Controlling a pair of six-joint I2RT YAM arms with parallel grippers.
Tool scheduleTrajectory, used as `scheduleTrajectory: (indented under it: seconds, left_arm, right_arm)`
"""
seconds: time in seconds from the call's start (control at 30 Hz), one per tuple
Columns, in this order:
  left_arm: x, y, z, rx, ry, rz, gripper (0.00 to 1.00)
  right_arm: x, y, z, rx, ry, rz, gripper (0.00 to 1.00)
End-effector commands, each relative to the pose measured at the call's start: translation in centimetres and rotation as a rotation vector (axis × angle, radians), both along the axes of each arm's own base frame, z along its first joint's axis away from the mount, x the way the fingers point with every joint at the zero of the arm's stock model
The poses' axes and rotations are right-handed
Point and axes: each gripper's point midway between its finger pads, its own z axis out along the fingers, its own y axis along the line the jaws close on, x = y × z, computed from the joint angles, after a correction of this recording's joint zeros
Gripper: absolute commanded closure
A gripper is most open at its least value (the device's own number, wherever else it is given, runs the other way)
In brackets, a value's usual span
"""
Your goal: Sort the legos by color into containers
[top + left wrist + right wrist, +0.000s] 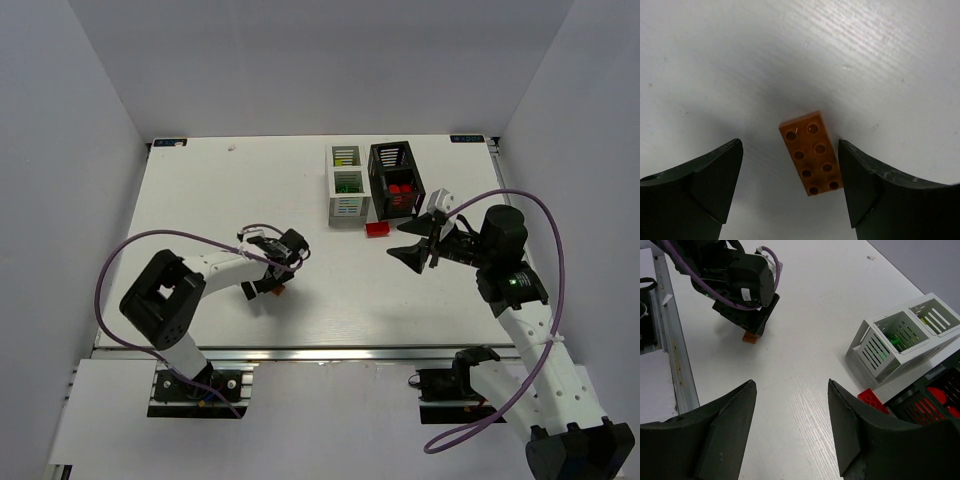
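Note:
An orange lego (811, 152) lies studs up on the table between my left gripper's (790, 150) open fingers, close to the right finger; it also shows under that gripper from above (278, 290) and in the right wrist view (750, 337). My left gripper (268, 283) points down over it. A red lego (377, 229) lies on the table in front of the boxes, also seen in the right wrist view (872, 400). The white box (348, 183) holds green and yellow legos. The black box (396, 180) holds red legos. My right gripper (412, 250) is open and empty, above the table near the red lego.
The two boxes stand side by side at the back middle of the white table (220, 190). A metal rail (330, 352) runs along the near edge. Purple cables loop from both arms.

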Motion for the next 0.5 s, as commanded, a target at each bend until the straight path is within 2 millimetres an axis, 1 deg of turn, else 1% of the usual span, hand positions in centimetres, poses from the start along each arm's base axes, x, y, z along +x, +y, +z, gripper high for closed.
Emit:
scheduleTrajectory:
  seconds: [0.0,0.1,0.2,0.33,0.43,0.47]
  left_arm:
    - [-3.1,0.4,-0.1,0.013,0.088,-0.034,0.13]
    - [-3.3,-0.3,-0.4,0.006,0.094,-0.056,0.13]
    - [-3.0,-0.7,-0.9,0.018,0.107,-0.064,0.13]
    - [-3.0,-1.2,-1.7,0.014,0.125,-0.077,0.17]
    - [-3.1,-1.2,-1.9,0.016,0.125,-0.091,0.25]
    - [-2.9,-1.5,-2.0,0.007,0.116,-0.095,0.35]
  right_arm:
    - [-0.2,0.2,0.6,0.019,-0.031,0.021,0.35]
    - [-0.3,0.1,0.8,0.021,-0.036,0.02,0.35]
    - [-0.3,0.0,0.8,0.024,-0.034,0.018,0.35]
    - [-0.4,-0.2,0.9,0.029,-0.032,0.021,0.35]
    - [-0.4,-0.2,1.0,0.031,-0.032,0.024,0.35]
    - [-0.5,-0.2,0.9,0.031,-0.031,0.027,0.35]
